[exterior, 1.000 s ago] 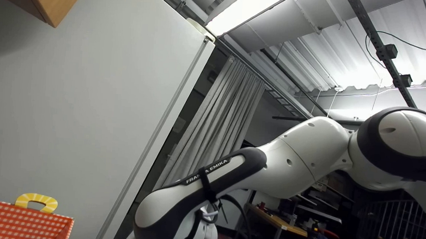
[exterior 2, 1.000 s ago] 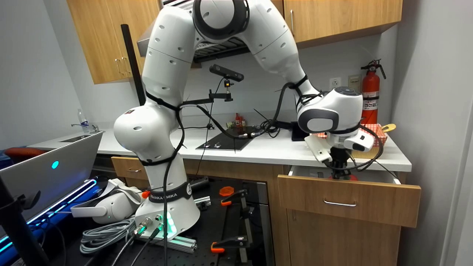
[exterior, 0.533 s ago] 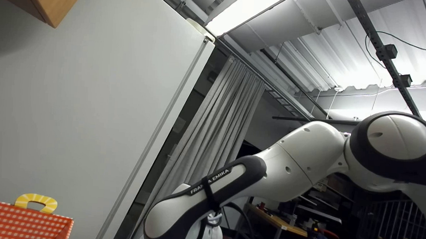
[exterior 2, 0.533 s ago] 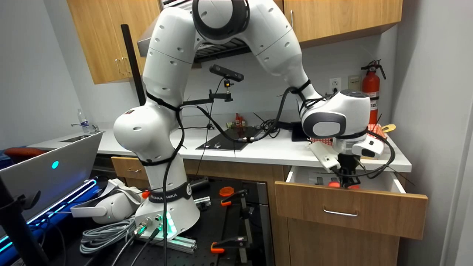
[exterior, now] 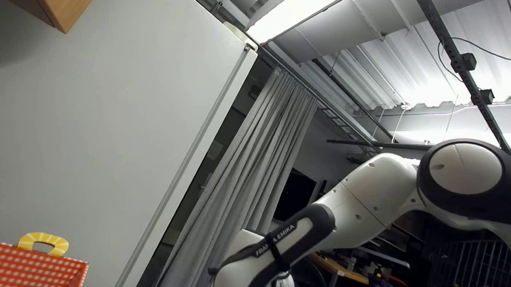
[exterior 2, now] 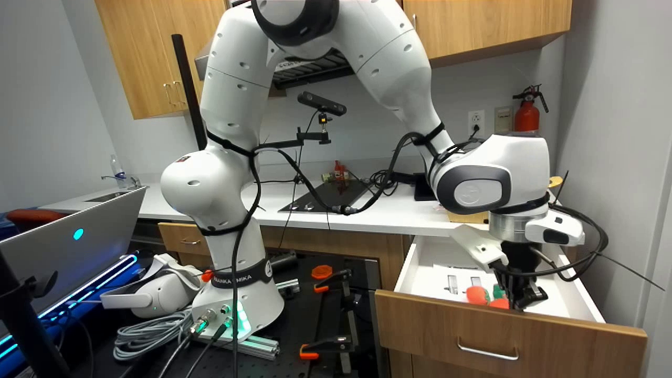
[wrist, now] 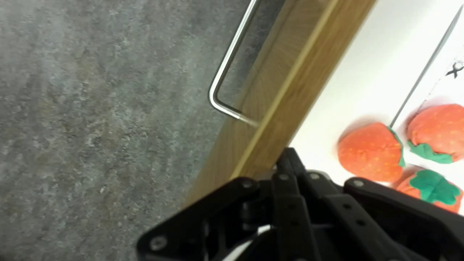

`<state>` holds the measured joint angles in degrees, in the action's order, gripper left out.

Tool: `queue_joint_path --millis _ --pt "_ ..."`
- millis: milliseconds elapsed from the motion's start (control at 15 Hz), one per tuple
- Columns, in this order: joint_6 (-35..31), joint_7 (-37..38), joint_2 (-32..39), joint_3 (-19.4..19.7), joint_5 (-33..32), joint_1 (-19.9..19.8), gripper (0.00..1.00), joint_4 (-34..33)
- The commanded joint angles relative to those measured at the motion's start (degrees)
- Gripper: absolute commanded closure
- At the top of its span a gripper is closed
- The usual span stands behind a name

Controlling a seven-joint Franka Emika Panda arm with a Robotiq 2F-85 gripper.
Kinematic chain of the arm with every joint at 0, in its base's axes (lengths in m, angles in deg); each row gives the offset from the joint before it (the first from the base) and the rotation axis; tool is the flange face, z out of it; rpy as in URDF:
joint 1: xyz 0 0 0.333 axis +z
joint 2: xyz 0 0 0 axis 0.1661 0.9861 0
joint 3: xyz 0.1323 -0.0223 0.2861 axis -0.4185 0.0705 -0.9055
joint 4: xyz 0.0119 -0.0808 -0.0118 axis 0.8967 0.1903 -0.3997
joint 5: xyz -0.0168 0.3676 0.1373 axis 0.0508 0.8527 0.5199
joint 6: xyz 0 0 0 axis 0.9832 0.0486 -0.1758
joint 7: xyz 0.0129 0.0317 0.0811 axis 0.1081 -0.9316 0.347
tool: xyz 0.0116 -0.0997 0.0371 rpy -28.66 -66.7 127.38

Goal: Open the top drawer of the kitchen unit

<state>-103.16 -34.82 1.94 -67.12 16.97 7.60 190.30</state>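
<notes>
In exterior view, top drawer (exterior 2: 509,331) well out, four o'clock. End effector (wrist: 293,163) narrow, empty, behind drawer front (wrist: 308,83). Likely risks: hard outward push overextends drawer; end effector rides up, slips over front; drift toward wrist-view three o'clock bumps toy strawberry (wrist: 370,152).

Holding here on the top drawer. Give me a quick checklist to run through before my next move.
1. Top drawer open: ok, its contents show.
2. Pincer on the inner side of the drawer front: ok.
3. Pincer shut: ok.
4. Pincer touching the drawer front: cannot tell; they meet in the wrist view, but contact isn't clear.
5. Pincer off the handle: ok, the handle is on the outer face.
6. Full travel reached: cannot tell from these views.
</notes>
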Motion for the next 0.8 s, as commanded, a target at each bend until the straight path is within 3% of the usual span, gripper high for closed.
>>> queue_joint_path --millis 0,133,333,600,733 --pt "-3.46 3.93 -3.11 6.75 -9.20 0.45 1.00 4.62" --pt "-3.91 4.04 -5.68 7.67 -11.21 -0.36 1.00 6.65" --pt "-3.08 0.23 -12.69 3.70 -7.68 -3.82 1.00 10.83" --pt "-0.49 -8.20 -23.36 -3.58 3.29 -7.56 1.00 15.63" --pt "1.69 -13.51 -28.08 -4.69 10.01 -7.08 1.00 17.02"
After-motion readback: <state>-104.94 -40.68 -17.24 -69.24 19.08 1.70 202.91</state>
